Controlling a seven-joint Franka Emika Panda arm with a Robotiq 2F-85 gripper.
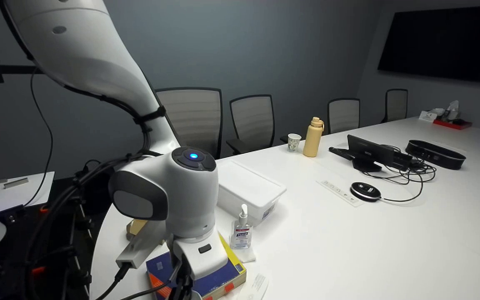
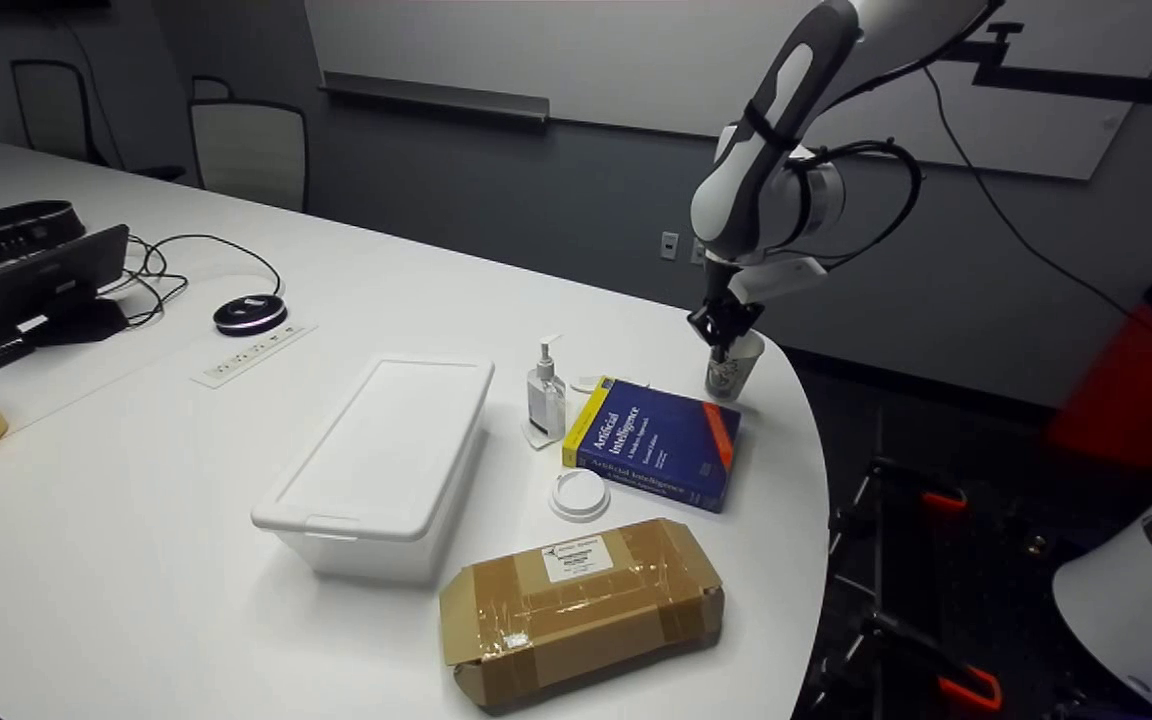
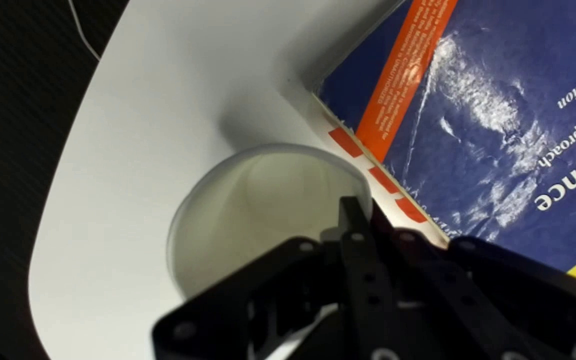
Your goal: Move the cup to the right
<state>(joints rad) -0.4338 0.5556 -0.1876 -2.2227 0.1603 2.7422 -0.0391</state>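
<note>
- The fingers (image 3: 354,215) are nearly together, clamped on the wall of the paper cup (image 3: 258,210), one inside and one outside, with only that thin side between them.
- They hold it at the rim, on the side towards the Artificial Intelligence textbook (image 2: 648,430).
- The paper cup is just beside the textbook's orange-striped end, near the rounded edge of the counter (image 2: 776,480); whether its base touches down, I cannot tell.
</note>
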